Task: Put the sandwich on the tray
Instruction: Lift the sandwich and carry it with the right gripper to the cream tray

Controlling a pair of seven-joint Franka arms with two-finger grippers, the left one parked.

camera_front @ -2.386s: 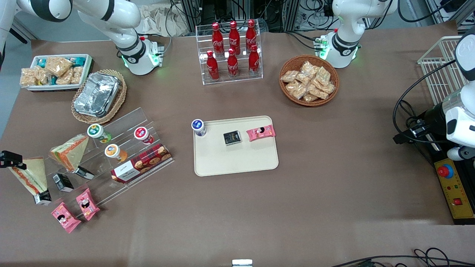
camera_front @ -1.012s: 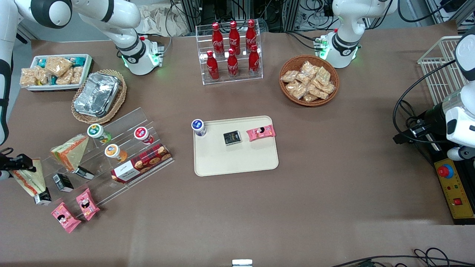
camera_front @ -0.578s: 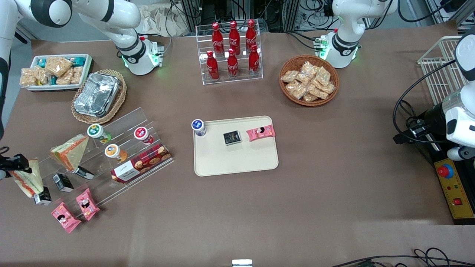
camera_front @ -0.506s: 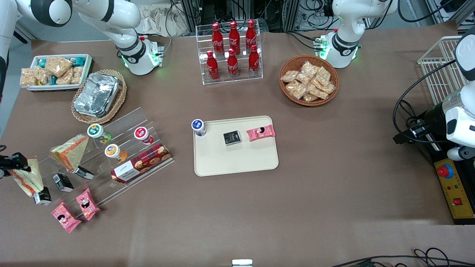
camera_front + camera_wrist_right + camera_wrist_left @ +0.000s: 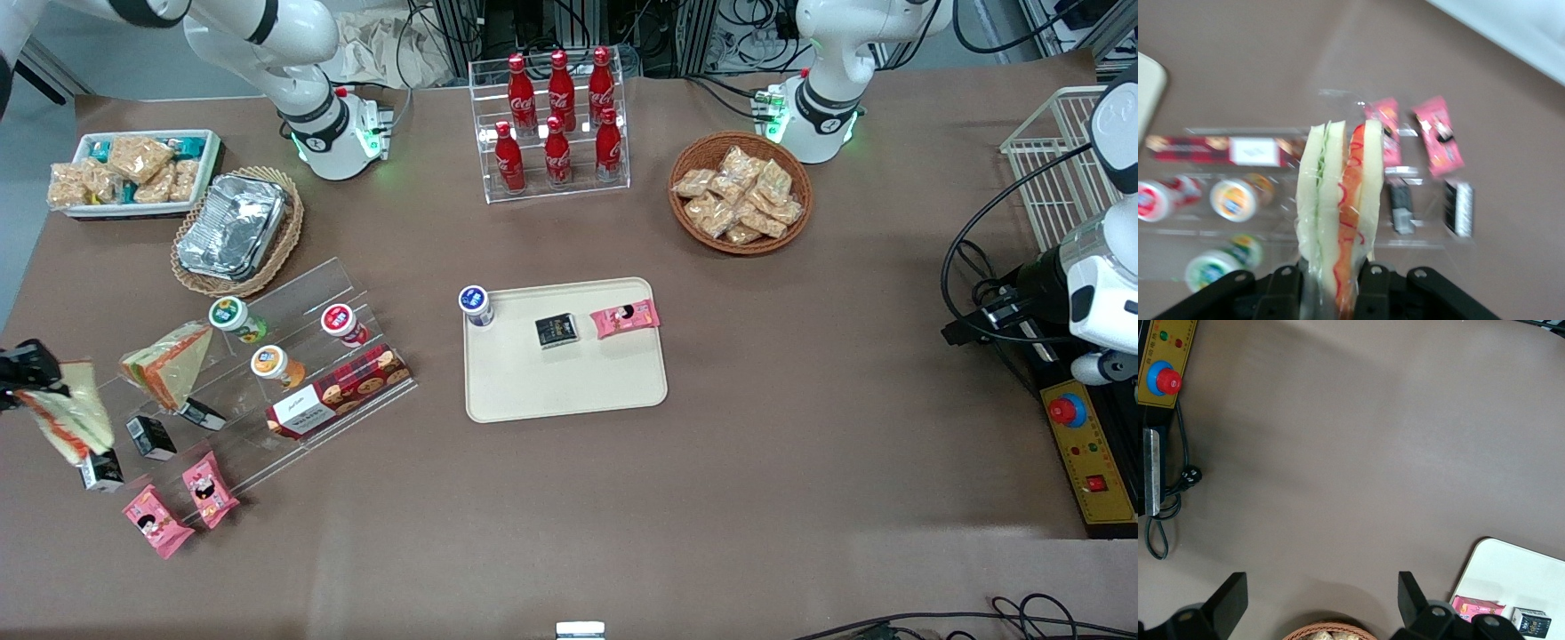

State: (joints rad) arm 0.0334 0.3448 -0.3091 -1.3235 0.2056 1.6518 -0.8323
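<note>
My right gripper (image 5: 22, 373) is shut on the sandwich (image 5: 73, 420), a clear-wrapped wedge of pale bread with a red-orange stripe, and holds it above the table at the working arm's end, beside the clear stepped rack. In the right wrist view the sandwich (image 5: 1338, 207) stands between my two fingers (image 5: 1373, 283), gripper (image 5: 1331, 287). The cream-beige tray (image 5: 569, 382) lies flat mid-table, apart from the gripper; it also shows in the left wrist view (image 5: 1511, 570).
The tray holds a blue-lidded cup (image 5: 476, 305), a black pack (image 5: 556, 330) and a pink pack (image 5: 626, 317). The clear rack (image 5: 267, 373) carries another wedge (image 5: 169, 364), cups, a biscuit box. Pink packs (image 5: 178, 502), foil container (image 5: 231, 227), snack tub (image 5: 133, 169), bottle rack (image 5: 556, 124), basket (image 5: 741, 193).
The gripper has closed on the sandwich and lifted it off the clear rack; the wedge now hangs higher and tilted, clear of the small black pack it rested beside.
</note>
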